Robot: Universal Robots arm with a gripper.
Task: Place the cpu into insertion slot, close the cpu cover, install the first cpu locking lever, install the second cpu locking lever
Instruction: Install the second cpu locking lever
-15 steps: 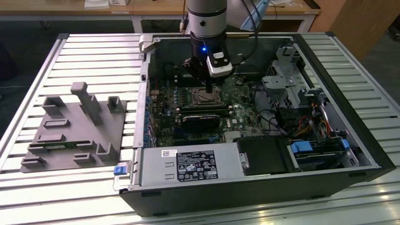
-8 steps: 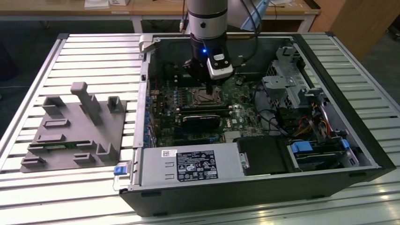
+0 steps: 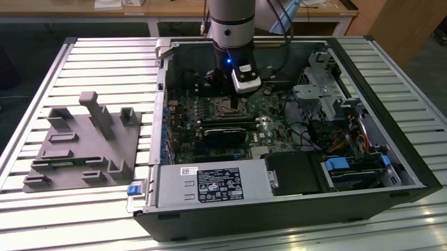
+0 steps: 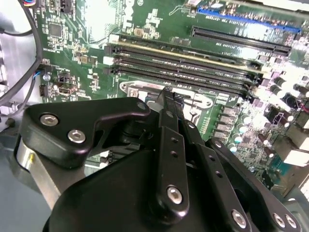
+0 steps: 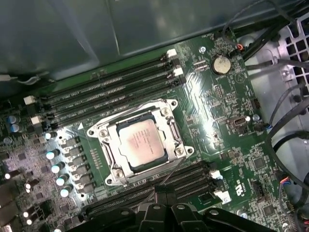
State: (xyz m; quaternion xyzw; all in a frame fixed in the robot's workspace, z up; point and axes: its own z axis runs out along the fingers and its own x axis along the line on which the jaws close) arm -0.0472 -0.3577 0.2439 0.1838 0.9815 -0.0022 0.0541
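Fingers: pressed together into one narrow tip, with nothing seen pinched between them. The gripper [image 4: 169, 101] hangs with that tip just over the near edge of the slot [image 3: 225, 108]. In the first wrist view its dark tip pokes in beside the socket's rim.

- cpu [image 5: 142, 145]: seated flat in the slot, square to it, silver top showing.
- cover [image 5: 110, 155]: down over the cpu, its frame lying around the chip and the chip showing through its window.
- A thin rod [image 5: 163, 186] runs from the socket's edge toward the tip. Probably a locking lever, and it looks unlatched. I cannot tell whether the tip touches it.

Judgement: the first two steps look done, so the step in hand is lever work.

To do it well:
- Press with the closed tip on the lever only, not on the cover or the chip.
- Sweep the lever down and sideways under its hook.
- Keep the cover flat the whole time.
- Stay off the memory slots [image 5: 111, 87] just beside the socket.

Pose: the arm [image 3: 231, 26] comes straight down into the open case [image 3: 391, 157]. The wrist is vertical and low over the board [image 5: 217, 111], toward the far side of the case in the exterior view.
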